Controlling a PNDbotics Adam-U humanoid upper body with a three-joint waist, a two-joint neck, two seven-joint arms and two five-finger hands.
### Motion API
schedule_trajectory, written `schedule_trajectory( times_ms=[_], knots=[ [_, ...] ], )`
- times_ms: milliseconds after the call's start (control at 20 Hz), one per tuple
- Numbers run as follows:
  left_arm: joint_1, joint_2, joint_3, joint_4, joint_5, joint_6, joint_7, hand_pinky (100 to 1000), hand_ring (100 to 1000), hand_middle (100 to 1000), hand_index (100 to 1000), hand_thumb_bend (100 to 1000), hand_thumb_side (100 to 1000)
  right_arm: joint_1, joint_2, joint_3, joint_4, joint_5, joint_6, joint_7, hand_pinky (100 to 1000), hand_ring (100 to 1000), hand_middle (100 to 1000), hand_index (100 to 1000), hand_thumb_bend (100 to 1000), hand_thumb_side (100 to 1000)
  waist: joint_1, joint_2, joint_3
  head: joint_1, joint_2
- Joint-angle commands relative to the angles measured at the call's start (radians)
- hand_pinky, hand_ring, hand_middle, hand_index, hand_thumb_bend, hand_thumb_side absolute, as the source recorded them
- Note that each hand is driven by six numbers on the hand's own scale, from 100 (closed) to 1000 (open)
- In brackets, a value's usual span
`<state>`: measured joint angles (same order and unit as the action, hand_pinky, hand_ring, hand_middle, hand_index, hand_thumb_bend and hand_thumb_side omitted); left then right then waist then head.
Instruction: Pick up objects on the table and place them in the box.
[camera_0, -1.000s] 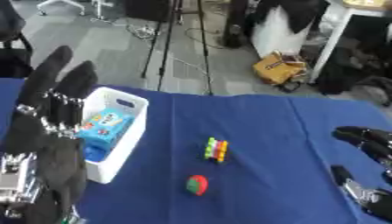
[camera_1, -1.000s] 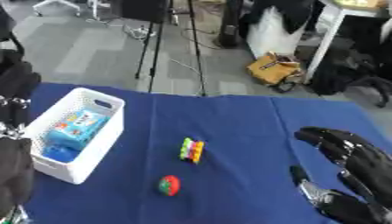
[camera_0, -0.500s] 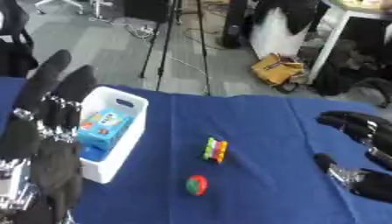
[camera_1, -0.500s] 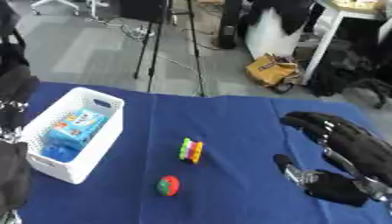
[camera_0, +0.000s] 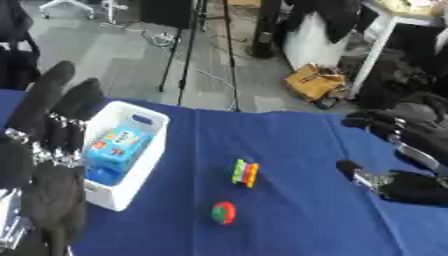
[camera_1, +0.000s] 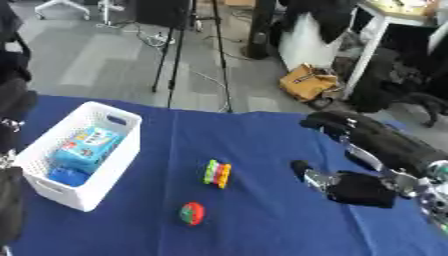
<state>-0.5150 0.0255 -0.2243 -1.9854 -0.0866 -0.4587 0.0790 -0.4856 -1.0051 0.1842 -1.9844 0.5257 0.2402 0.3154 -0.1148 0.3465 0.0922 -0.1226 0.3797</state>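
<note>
Well left of right hand (camera_1: 363, 187) fingers (camera_1: 325, 121): striped block (camera_1: 216, 174)

A table (camera_1: 262, 225) covered in a deep blue cloth carried everything. On its left side stood a white plastic box (camera_1: 118, 150) with perforated walls and a handle slot in its far end, set askew to the table's edge; a light blue carton and something darker blue lay inside it. Near the middle of the cloth lay a small block of bright stripes (camera_1: 216, 174), green, yellow, red and pink. Just nearer than that, and apart from it, lay a small ball (camera_1: 192, 213), half red and half green.
</note>
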Motion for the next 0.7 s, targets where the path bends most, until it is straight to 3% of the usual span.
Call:
schedule_trajectory(
  times_ms=[50,150,300,450,700],
  knots=[
    [-0.008,-0.010,-0.009,-0.015,0.010,0.000,-0.011,937,890,896,889,100,1000,-0.039,-0.035,-0.001,-0.016,-0.021,0.032,0.047,992,999,957,1000,408,923,0.002,-0.025,0.004,-0.012,0.007],
    [-0.009,-0.012,-0.011,-0.015,0.014,-0.001,-0.015,936,890,895,888,100,1000,-0.062,-0.025,0.004,-0.016,-0.029,0.056,0.068,993,998,954,1000,436,883,0.000,-0.024,0.010,-0.019,0.008],
    [-0.012,-0.017,-0.016,-0.015,0.019,-0.001,-0.021,936,890,898,888,100,1000,-0.092,-0.007,0.015,-0.013,-0.030,0.091,0.124,1000,1000,952,1000,504,731,-0.002,-0.022,0.024,-0.033,0.008],
    [-0.014,-0.021,-0.019,-0.015,0.026,0.000,-0.027,936,890,900,887,100,1000,-0.124,0.020,0.019,0.007,-0.038,0.116,0.166,1000,1000,948,1000,499,753,-0.001,-0.019,0.033,-0.041,0.007],
    [-0.019,-0.025,-0.024,-0.015,0.034,0.000,-0.035,935,889,899,886,100,1000,-0.166,0.061,0.035,0.073,-0.043,0.120,0.144,1000,996,937,1000,480,763,-0.001,-0.013,0.044,-0.056,0.000]
  ],
)
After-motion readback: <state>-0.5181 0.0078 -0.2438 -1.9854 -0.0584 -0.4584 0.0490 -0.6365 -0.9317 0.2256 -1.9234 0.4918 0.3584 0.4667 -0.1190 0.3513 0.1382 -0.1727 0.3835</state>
